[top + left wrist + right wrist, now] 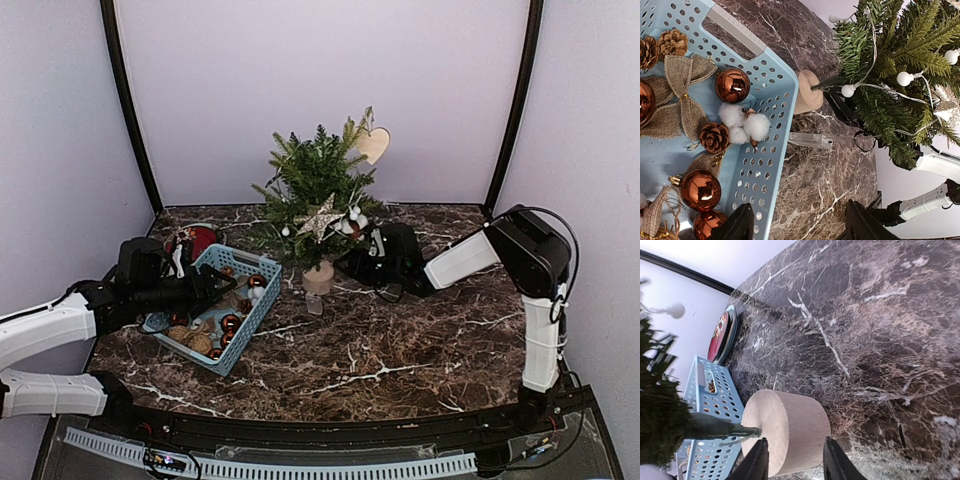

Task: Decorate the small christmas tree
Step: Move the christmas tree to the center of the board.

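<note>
One small christmas tree (315, 190) is seen, one blue basket (775, 100), at least four copper baubles (732, 85), three pine cones (714, 137), one star (320, 217), one heart (373, 145).

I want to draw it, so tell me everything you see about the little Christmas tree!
The little Christmas tree is a pretend green fir with bushy needle branches, a thin stem and a round pale wooden foot. It stands upright at the back of the dark marble table, beside the blue basket. It wears a glittery star, a pale heart near the top and a string of white ball lights. The right gripper sits at its foot; I cannot tell if it touches.
</note>
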Action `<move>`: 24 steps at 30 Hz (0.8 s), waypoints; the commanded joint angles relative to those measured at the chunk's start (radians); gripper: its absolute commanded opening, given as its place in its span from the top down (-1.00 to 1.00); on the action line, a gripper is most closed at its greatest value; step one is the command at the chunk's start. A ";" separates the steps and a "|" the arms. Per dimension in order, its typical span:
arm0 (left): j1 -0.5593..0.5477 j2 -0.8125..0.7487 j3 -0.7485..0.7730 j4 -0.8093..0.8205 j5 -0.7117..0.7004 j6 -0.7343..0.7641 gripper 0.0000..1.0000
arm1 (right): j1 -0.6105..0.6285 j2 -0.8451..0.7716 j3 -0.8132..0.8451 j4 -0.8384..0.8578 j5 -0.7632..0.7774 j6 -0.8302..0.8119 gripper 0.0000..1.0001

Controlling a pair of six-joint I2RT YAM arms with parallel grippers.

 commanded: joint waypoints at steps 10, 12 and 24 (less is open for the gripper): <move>0.020 -0.083 -0.055 -0.048 0.004 -0.006 -0.19 | 0.029 0.096 0.067 0.120 -0.112 0.024 0.44; 0.021 -0.096 -0.059 -0.054 0.000 -0.009 -0.19 | 0.040 0.098 0.064 0.124 -0.113 0.029 0.44; 0.022 -0.178 -0.076 -0.123 -0.027 -0.012 -0.18 | 0.112 0.059 -0.022 0.153 -0.072 0.071 0.50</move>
